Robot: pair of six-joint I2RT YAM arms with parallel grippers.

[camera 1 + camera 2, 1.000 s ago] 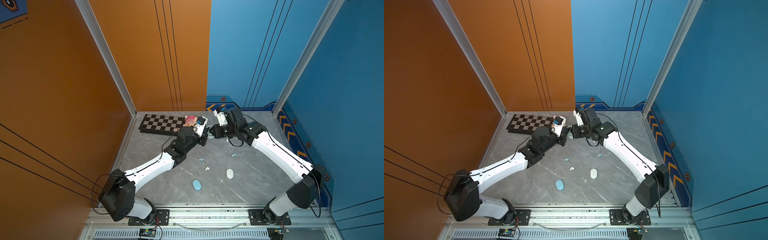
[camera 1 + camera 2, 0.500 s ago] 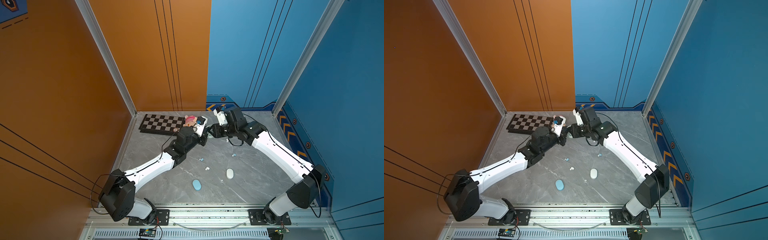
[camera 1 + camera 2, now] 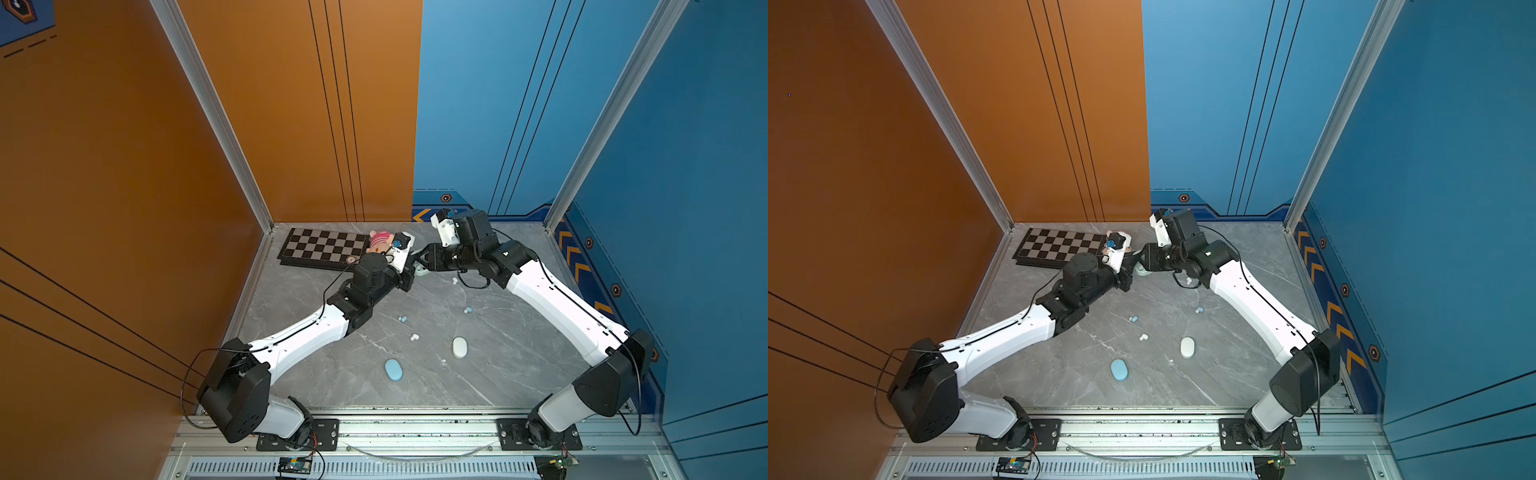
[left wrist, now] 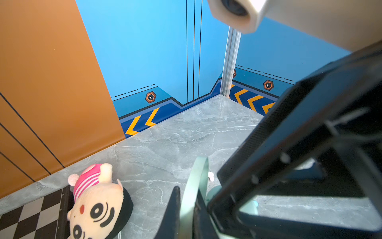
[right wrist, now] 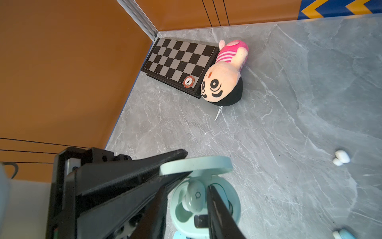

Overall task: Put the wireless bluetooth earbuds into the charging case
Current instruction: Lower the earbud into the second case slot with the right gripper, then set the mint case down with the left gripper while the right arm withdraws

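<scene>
Left gripper clamped mint case lid. Right gripper stood parted, mint earbud between its jaws: likely light, slick, rigid; pinch across flat sides.

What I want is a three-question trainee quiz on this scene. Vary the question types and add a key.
1. True or false: the mint charging case has its lid shut.
2. What lies on a corner of the chessboard? A) a red-and-white chip B) a chess pawn C) a die
3. Which end effector pinches that lid?

Key
1. False. The lid stands open.
2. A
3. The left end effector.
</scene>
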